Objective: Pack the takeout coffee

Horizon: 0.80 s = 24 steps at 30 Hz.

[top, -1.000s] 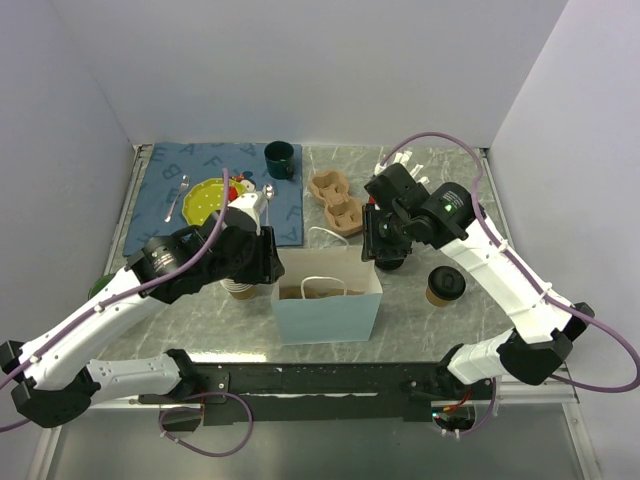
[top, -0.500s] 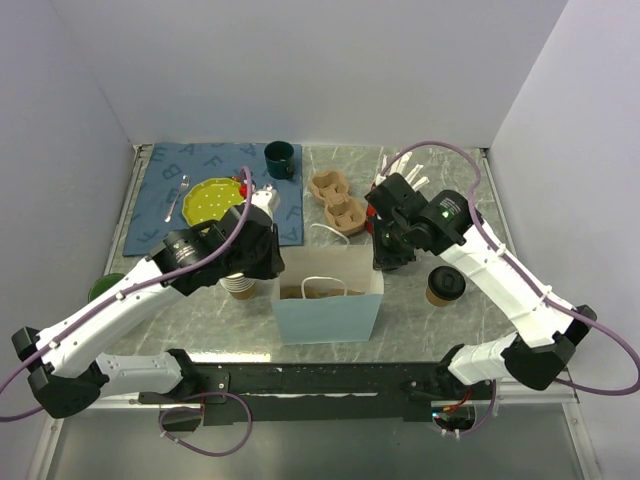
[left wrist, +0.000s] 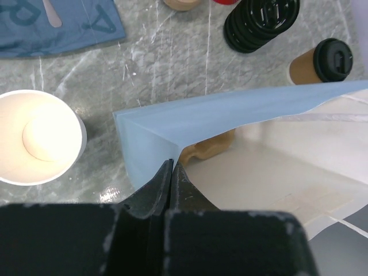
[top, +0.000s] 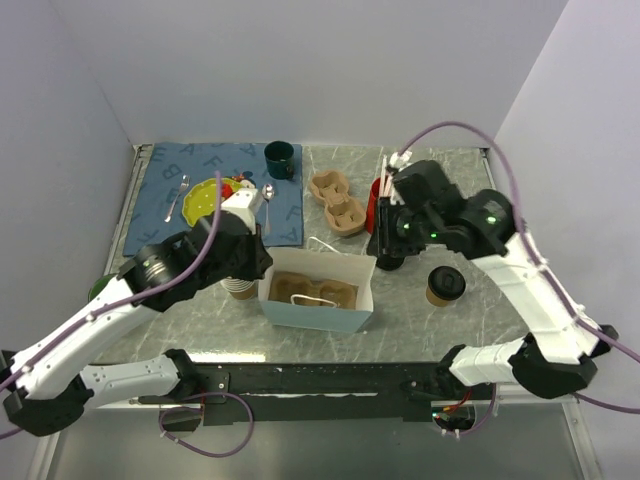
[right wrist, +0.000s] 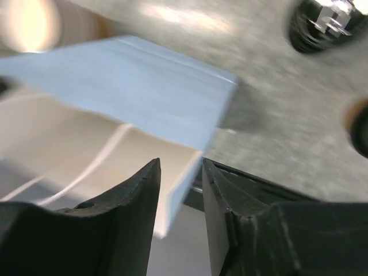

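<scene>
We see a light blue paper bag [left wrist: 190, 123], smooth and matt with a white inside, a small brown paper cup [left wrist: 302, 67] with a shiny black plastic lid [left wrist: 333, 57], a shiny grey stone-look table [left wrist: 172, 63], and a soft blue cloth mat [left wrist: 75, 31].

Rt wrist cam: whole frame motion-blurred; dark round obj [right wrist: 361, 131] at right edge cut off, can't ID. Top cam: left hand [left wrist: 171, 168] tips hidden under own wrist at left rim of bag [top: 320, 318]. Lt wrist cam: bag runs off right edge, white-lined cup [left wrist: 37, 138] clipped at left.
</scene>
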{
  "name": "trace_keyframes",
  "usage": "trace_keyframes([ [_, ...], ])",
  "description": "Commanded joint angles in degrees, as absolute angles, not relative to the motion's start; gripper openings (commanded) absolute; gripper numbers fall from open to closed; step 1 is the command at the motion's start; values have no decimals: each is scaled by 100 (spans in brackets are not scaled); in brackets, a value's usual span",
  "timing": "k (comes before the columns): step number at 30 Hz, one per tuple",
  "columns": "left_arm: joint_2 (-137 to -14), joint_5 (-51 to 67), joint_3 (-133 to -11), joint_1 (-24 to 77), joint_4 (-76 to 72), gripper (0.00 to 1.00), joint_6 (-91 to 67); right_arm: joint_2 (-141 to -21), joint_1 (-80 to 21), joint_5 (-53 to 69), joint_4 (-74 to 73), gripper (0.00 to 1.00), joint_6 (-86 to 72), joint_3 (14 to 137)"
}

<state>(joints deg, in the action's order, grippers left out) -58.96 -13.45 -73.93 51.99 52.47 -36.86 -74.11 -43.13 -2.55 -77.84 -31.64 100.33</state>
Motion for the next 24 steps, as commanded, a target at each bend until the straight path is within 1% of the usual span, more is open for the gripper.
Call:
trace_keyframes([
  [1,-5467,-1503,-7137,5194,4475,1,-3481,-6979,-4210,474,-7322,44,-3155,10731],
  [4,-5195,-1406,-6777,5186,4010,1,-3331,-6830,-4149,353,-7015,44,-3348,10846],
  [7,-4888,-1249,-6373,5194,3640,1,-3278,-6627,-4035,-244,-6786,44,-3270,10697],
  [10,-4589,-1134,-6012,5186,3385,1,-3278,-6697,-3631,-736,-6873,44,-3033,10670],
  [13,-4351,-994,-5819,5194,3200,1,-3269,-6925,-3060,-957,-7206,44,-2857,10705],
  [15,-4141,-941,-5582,5186,2998,1,-3340,-6978,-2718,-941,-7233,44,-2707,10443],
  [19,-3859,-888,-5414,5203,2874,1,-3436,-6812,-2356,-905,-7392,45,-2865,9784],
  [20,-3806,-940,-5379,5203,2865,1,-3471,-6655,-2312,-897,-7392,45,-2978,9399],
  [24,-3735,-958,-5396,5194,3207,1,-3525,-6355,-2066,-809,-7453,46,-3322,8527],
])
